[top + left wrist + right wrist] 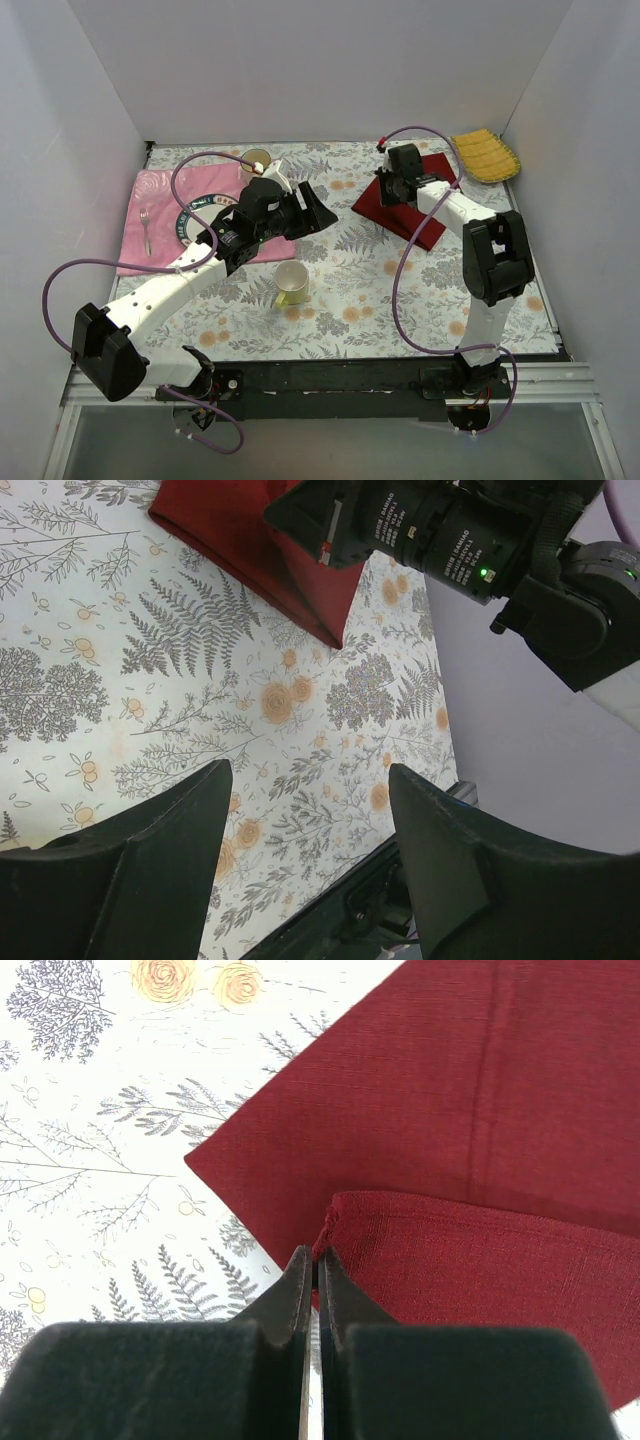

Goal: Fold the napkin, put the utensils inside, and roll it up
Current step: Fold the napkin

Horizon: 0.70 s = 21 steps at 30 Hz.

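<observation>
The plain dark red cloth napkin (375, 206) lies on the floral-printed tablecloth (340, 300) at the far right of the table, near a yellow ribbed cloth (485, 155). The right gripper (316, 1260) is clamped on a raised corner of the napkin's turned-over layer, the fabric pinched between its closed fingers. The left gripper (308, 778) hangs over bare tablecloth near the table's middle, its jaws apart and holding nothing. A slim silver fork (146, 228) rests on the pale pink patterned cloth (150, 195) at far left, well apart from the napkin.

Maroon napkin (240, 530) beyond spread left gripper (308, 777)
</observation>
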Tool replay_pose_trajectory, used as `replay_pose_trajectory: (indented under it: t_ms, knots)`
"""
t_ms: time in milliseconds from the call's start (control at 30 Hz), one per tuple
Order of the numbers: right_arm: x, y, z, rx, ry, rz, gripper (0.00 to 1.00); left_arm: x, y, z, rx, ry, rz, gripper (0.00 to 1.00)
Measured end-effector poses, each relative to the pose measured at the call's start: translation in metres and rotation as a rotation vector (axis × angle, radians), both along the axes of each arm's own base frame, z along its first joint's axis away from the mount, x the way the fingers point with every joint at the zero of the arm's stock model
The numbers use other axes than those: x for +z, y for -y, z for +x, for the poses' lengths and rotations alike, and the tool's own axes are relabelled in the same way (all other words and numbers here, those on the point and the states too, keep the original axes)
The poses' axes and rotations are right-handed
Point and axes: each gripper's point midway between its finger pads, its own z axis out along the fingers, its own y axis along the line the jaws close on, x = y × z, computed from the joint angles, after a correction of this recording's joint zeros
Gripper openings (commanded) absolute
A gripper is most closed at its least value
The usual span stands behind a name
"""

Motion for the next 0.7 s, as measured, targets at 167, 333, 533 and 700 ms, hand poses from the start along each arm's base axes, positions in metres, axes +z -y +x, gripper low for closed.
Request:
replay_pose_trajectory:
  t_ms: [167, 333, 533, 700]
  knots:
    - [-0.009, -0.012, 0.002, 0.036, -0.024, 0.000, 0.01, -0.002, -0.001, -0.001, 0.000, -0.004, 0.002, 0.64]
    - [-0.007, -0.020, 0.007, 0.054, -0.019, 0.010, 0.01, -0.006, -0.001, -0.002, 0.001, -0.012, 0.005, 0.64]
    - [-0.013, -0.026, 0.012, 0.067, -0.027, 0.012, 0.01, -0.005, -0.001, -0.002, 0.003, -0.014, 0.002, 0.64]
    - [-0.023, -0.029, 0.012, 0.075, -0.048, 0.011, 0.01, -0.005, -0.001, -0.002, 0.002, -0.014, 0.002, 0.64]
